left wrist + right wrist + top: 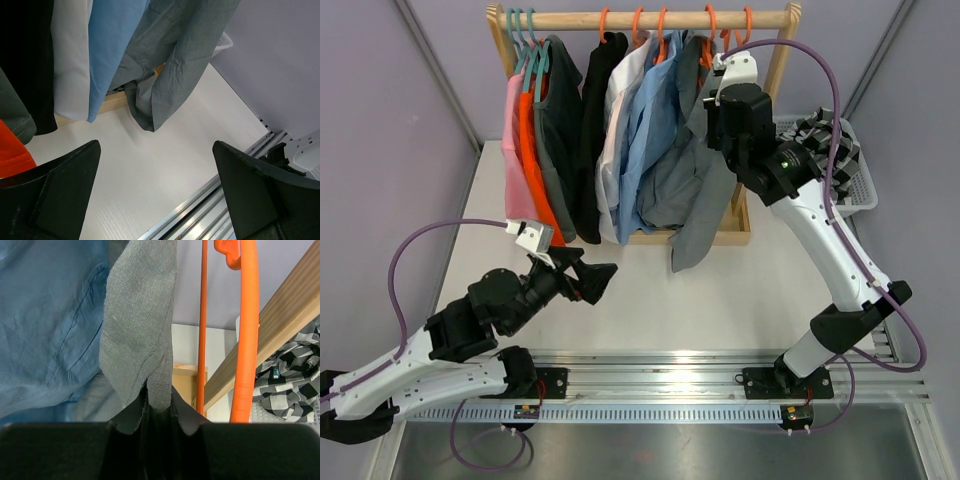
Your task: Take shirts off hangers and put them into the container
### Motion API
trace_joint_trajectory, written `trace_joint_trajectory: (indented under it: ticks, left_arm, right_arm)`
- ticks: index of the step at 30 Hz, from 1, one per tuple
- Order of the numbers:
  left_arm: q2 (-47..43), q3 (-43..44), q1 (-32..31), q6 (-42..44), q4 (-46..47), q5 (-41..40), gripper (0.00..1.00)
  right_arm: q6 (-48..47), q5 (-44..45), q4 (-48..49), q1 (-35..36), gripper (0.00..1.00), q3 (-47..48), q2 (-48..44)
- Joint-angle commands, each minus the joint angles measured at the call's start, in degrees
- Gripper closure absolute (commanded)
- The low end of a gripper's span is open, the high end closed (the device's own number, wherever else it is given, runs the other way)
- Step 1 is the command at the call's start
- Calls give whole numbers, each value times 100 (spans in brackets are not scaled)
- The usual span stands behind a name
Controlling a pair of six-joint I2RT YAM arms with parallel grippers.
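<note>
One grey shirt (pixel 140 340) is my business. It hangs at the right end of the rack (pixel 650 18), beside an orange hanger (pixel 245 340), and its tail droops past the rack's base. My right gripper (pixel 159 392) is up under the rack's rail, jaws pinched together on a narrow fold of the shirt's edge (hem or placket, I cannot tell which).

I judge the cloth soft and light. It will drape, stretch and slide off a hanger arm rather than lift clean, and so thin a pinch could slip. A fuller bite nearer the collar or shoulder would likely serve better, pulling toward the hanger's end. The blue shirt (pixel 645 130) hangs just left of it on the rack, close enough to drag along.

The basket (pixel 865 205) sits to the right of the rack and holds a plaid shirt (pixel 290 385); I cannot see how much room is left. My left gripper (pixel 592 280) hovers low in front of the rack, jaws wide apart, holding nothing.
</note>
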Motion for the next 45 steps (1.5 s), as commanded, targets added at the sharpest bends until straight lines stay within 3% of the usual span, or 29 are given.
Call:
trace_joint_trajectory:
  ticks: [1, 7, 11, 13, 16, 20, 25, 30, 37, 45]
  left_arm:
    - [-33, 42, -11, 1, 242, -135, 1]
    - [73, 68, -20, 62, 338, -91, 1]
    - [196, 147, -20, 133, 400, -74, 1]
    - [283, 191, -20, 168, 417, -56, 1]
    - [380, 262, -11, 185, 435, -47, 1]
    - [503, 420, -20, 264, 514, -30, 1]
    - [863, 919, -11, 606, 681, 207, 1]
    - [1618, 1526, -20, 923, 1066, 602, 1]
    - [2769, 2608, -20, 1082, 1796, 1279, 1]
    - [3728, 3381, -29, 688, 2710, 2044, 1]
  right_arm:
    - [-7, 37, 274, -82, 100, 107, -318]
    - [-349, 38, 1573, -82, 100, -587, -1073]
    - [-841, -375, 3459, -82, 100, -1832, -1707]
    - [-1026, -332, 3701, -82, 100, -2003, -1857]
    - [-939, -455, 3142, -82, 100, -1785, -1866]
    - [-352, -534, 1020, -90, 100, -1047, -1989]
    - [501, -1499, -637, -73, 100, -1037, -2770]
    - [871, -2071, -2457, -81, 100, -553, -2965]
    - [1030, -3239, -2626, -73, 100, -1536, -3668]
    - [1074, -3671, -2652, -73, 100, -1906, -3861]
